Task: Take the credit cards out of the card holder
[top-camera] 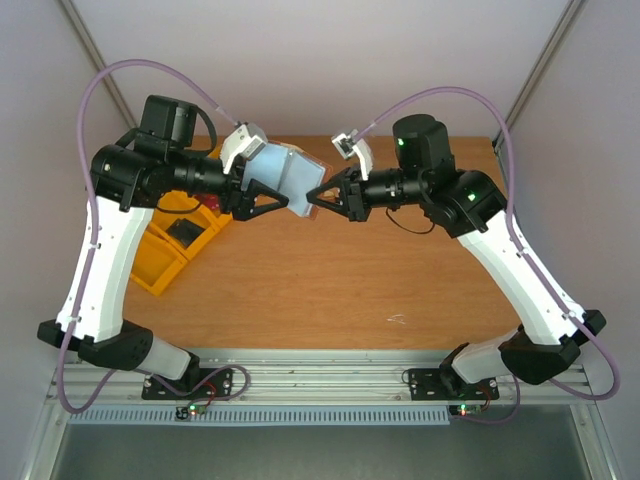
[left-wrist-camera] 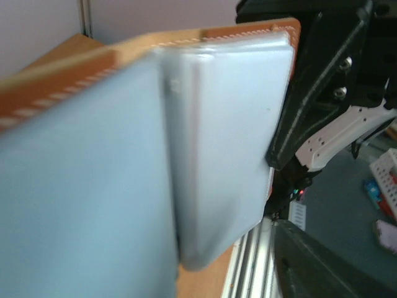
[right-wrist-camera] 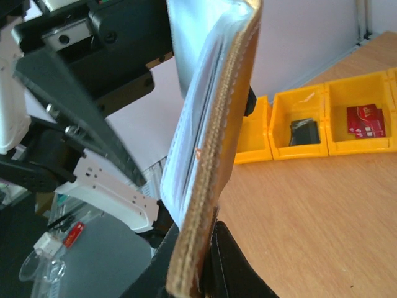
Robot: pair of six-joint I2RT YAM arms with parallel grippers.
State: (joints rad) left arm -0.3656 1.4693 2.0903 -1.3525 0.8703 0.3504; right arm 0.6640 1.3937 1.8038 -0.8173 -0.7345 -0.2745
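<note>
– Card holder (top-camera: 290, 178), the small brown bifold wallet with pale stitching and a smooth grey-blue lining: it hangs open in mid-air above the wooden counter (top-camera: 330, 280), between the two arms. What worries you?

– The grip. The right end effector (top-camera: 322, 197) is closed on one edge of it. In its wrist view the stitched brown rim runs down between the black fingers. The left end effector (top-camera: 268, 195) looks spread, jaws standing either side of the other flap and, as far as I can tell from above, not pinching it. So one thin pinch on a floppy edge may be carrying the whole thing.

– So it could sag or swing?

– I think so. The fold looks soft, so the free flap could close or twist, and the pocket mouth would turn away from the left fingers. A slip would drop it onto the counter.

– And the cards?

– Small flat red credit cards (right-wrist-camera: 366, 120) lie in one of the yellow plastic bins (right-wrist-camera: 360, 146) on the counter's left side. Whether any sit in the pockets I cannot tell, because the lining is blurred up close. The pockets look slick and tight and the cards thin and stiff, so a fingertip could skid off an edge or drag the lining instead.
</note>
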